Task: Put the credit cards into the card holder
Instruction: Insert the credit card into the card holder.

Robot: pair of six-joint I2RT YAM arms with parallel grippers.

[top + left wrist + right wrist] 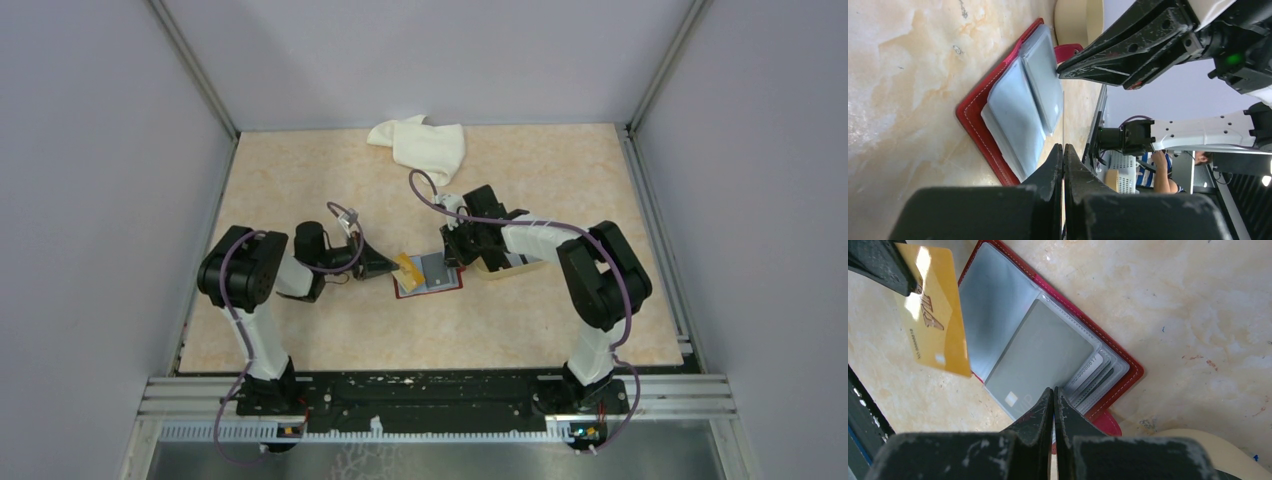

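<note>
left claw (1063, 147): pinching a gold card (938, 315), tilted over the holder's left page.
holder (1129, 374): open flat on the table (330, 330), between both claws.
right claw (1054, 390): pressed together, tips on a grey card (1043, 355) on the right page.
tray (505, 268): just right of the holder.
cloth (425, 145): far edge.

The left gripper (1063, 150) fills the bottom of the view, its fingers (1050, 167) pressed together on a thin card (1063, 120) seen edge-on, rising above the open card holder (975, 117). The red holder lies flat on the marbled table (908, 75), grey plastic sleeves (1015, 120) facing up, short of the table edge where a dark rail runs. The right gripper (1062, 75) reaches in from the upper right, tips at the far sleeve beside the snap tab (1068, 50). A beige tray (1078, 20) sits just beyond.
</note>
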